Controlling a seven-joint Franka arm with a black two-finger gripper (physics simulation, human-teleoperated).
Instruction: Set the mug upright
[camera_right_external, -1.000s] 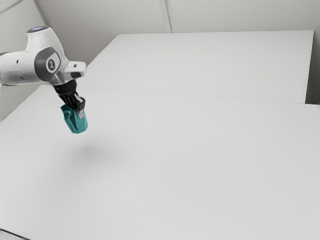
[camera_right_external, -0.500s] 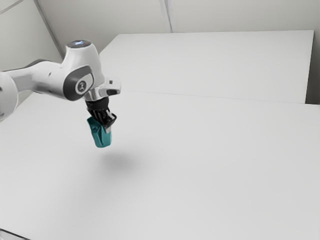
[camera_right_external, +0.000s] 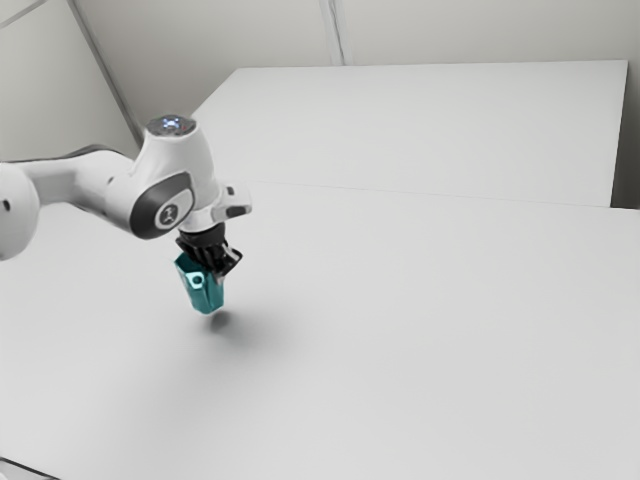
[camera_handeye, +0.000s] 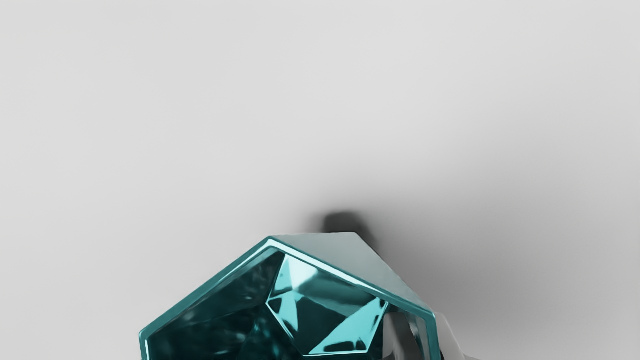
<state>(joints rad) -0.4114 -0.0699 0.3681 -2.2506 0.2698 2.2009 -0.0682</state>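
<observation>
– Please, where is the mug (camera_right_external: 205, 294) now?
– It is in the gripper (camera_right_external: 218, 270), low over the white table (camera_right_external: 420, 320), on the exterior view's left part of it. The white arm (camera_right_external: 90, 182) reaches there from the exterior view's left.
– And the gripper, does it hold the mug, or is it open?
– It holds the mug, by the side wall. In the wrist view I see one finger (camera_handeye: 397, 337) inside the mug and the other finger (camera_handeye: 450, 337) outside, so the wall is pinched between them.
– Which way does the mug look?
– Its mouth is upward, but the mug is not quite straight. It leans a little, with its rim (camera_handeye: 210, 284) more to the exterior view's left than its base. From the wrist view I can look into it, down to the shiny bottom (camera_handeye: 330, 320).
– What colour is it?
– Teal, with flat faces, like a cut stone.
– Does it touch the table?
– This I cannot tell with certainty. The base is very near to the table, and a dark shadow (camera_right_external: 219, 321) lies just beside it.
– And behind?
– Beyond the table there is another pale surface (camera_right_external: 430, 130), and then a light wall (camera_right_external: 200, 30).
</observation>
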